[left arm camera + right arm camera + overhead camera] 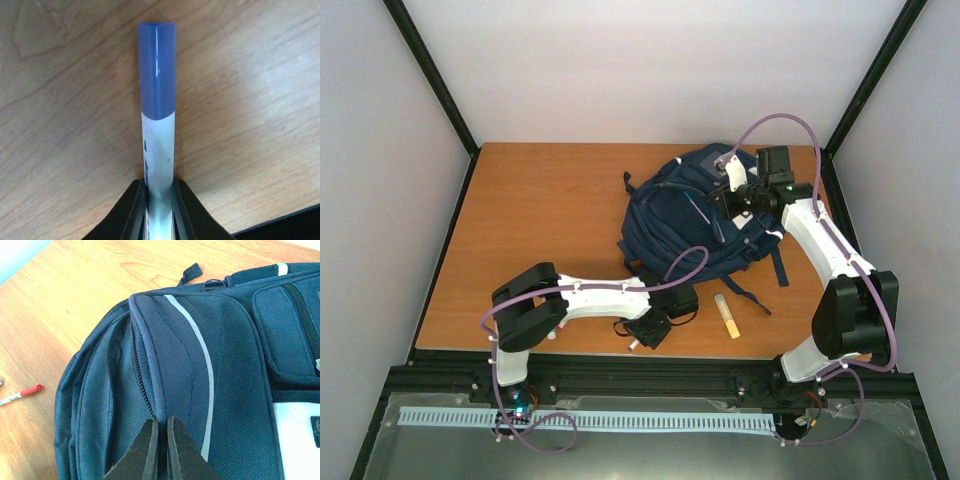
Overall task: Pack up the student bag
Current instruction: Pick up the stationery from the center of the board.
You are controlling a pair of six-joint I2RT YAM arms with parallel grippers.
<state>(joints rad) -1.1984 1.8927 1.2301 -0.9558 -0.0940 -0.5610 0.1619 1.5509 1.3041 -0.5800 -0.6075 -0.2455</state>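
Your bag [695, 225] lies at one o'clock on the table [540, 200]. It looks soft and floppy, so take hold by its piped seam [150, 375]. Your right gripper [161, 426] sits closed there, and your left gripper [159, 189] clamps a blue-capped marker [157, 90].

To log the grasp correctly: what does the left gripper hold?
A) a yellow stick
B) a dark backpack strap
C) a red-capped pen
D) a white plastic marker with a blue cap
D: the left wrist view shows the left gripper closed on the white plastic marker with a blue cap.
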